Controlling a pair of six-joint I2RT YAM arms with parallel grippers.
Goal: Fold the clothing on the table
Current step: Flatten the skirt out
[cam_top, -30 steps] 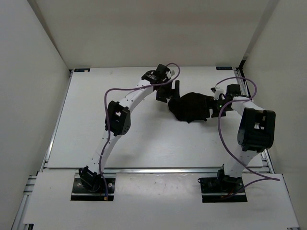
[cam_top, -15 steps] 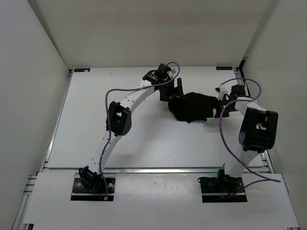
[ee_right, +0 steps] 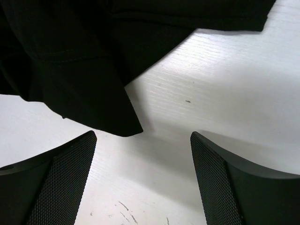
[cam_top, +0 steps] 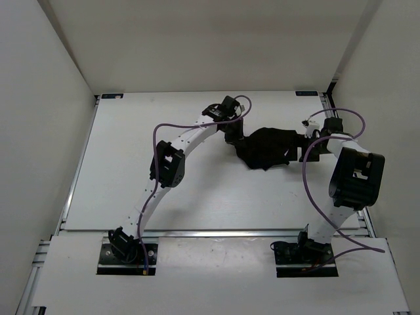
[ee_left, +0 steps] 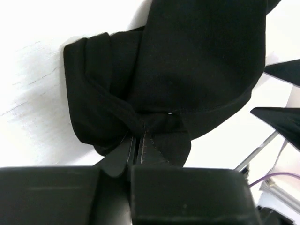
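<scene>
The clothing [cam_top: 266,147], soft matte black fabric bunched in rumpled folds, lies on the smooth white table [cam_top: 197,190]. The left gripper [ee_left: 137,140], agape a moment ago, has just clamped its near hem, so a fold can likely begin; the right gripper [ee_right: 140,180] hangs spread just beside the opposite edge

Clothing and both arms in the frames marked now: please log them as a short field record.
clothing: black, bunched in a rumpled heap, not folded flat
location: far right part of the table, between the two arms
left fingers: shut, pinching a fold at the clothing's edge
right fingers: open, nothing between them, with a corner of the clothing just ahead on the table
right-side contact: none visible
</scene>
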